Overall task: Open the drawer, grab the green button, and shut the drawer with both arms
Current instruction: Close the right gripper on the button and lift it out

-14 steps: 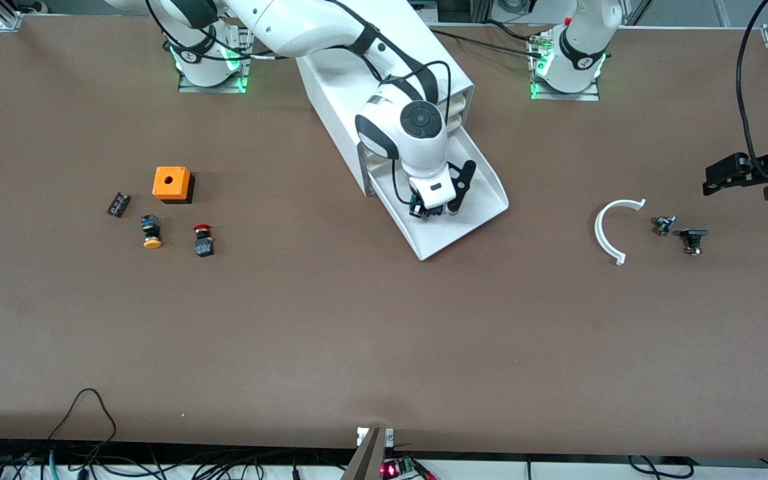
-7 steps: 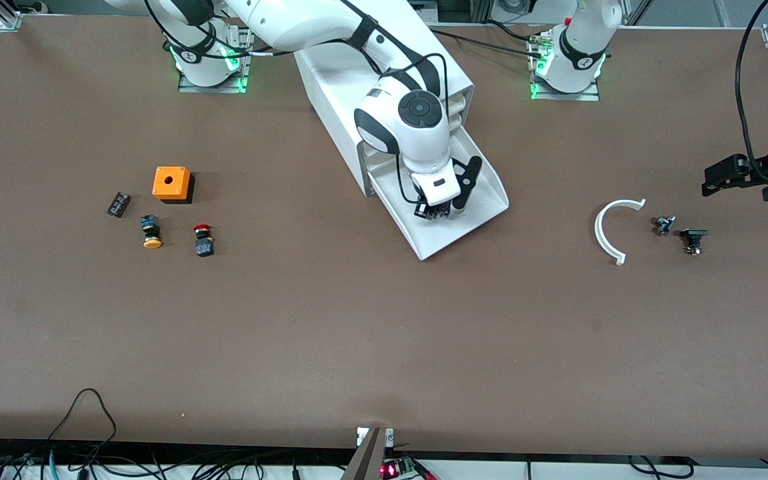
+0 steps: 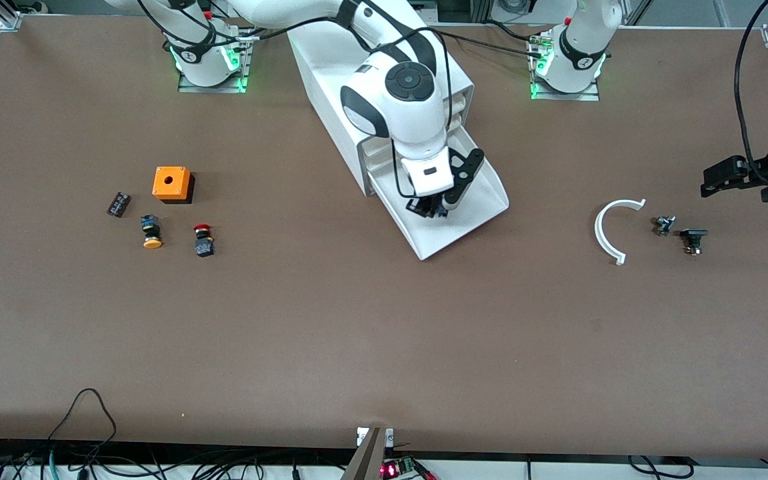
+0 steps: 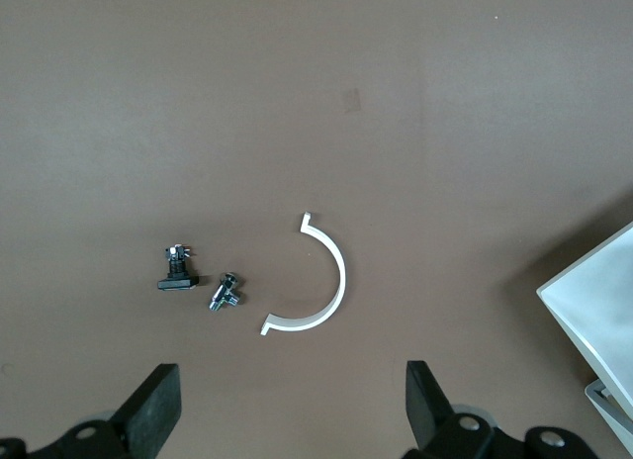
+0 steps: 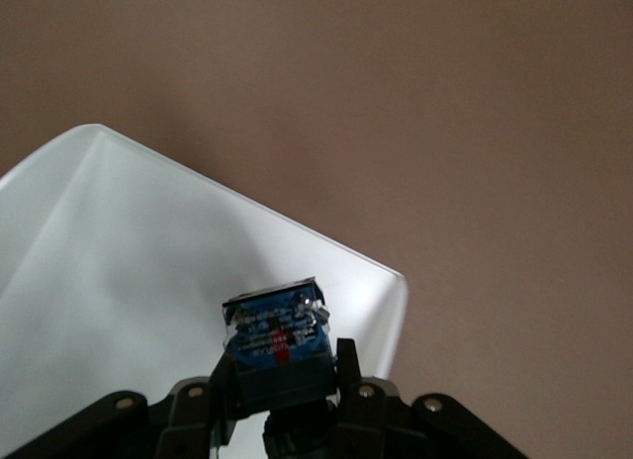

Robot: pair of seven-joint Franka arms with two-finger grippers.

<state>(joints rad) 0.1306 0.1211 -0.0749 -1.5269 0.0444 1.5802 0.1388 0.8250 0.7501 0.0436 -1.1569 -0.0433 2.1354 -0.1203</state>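
The lowest drawer [image 3: 474, 215] of the white cabinet [image 3: 331, 73] stands pulled out, and its white tray [image 5: 109, 261] looks bare inside. My right gripper [image 3: 428, 207] hangs over that tray, shut on the button [image 3: 423, 207]. The button's black-and-blue body [image 5: 277, 332] pokes out between the fingers; its cap is hidden in the grip [image 5: 284, 380]. My left gripper [image 3: 717, 180] waits open over the table at the left arm's end, above a white curved piece [image 4: 321, 281]; its fingers [image 4: 158, 408] hold nothing.
Toward the right arm's end lie an orange box [image 3: 171, 183], a small black block [image 3: 118, 204], a yellow-capped button [image 3: 151, 233] and a red-capped button [image 3: 203, 241]. Near the white curved piece [image 3: 612, 230] lie two small metal parts [image 3: 664, 225] [image 3: 693, 239].
My right arm has lifted, raising the button up off the drawer's floor. The left arm has stayed put.
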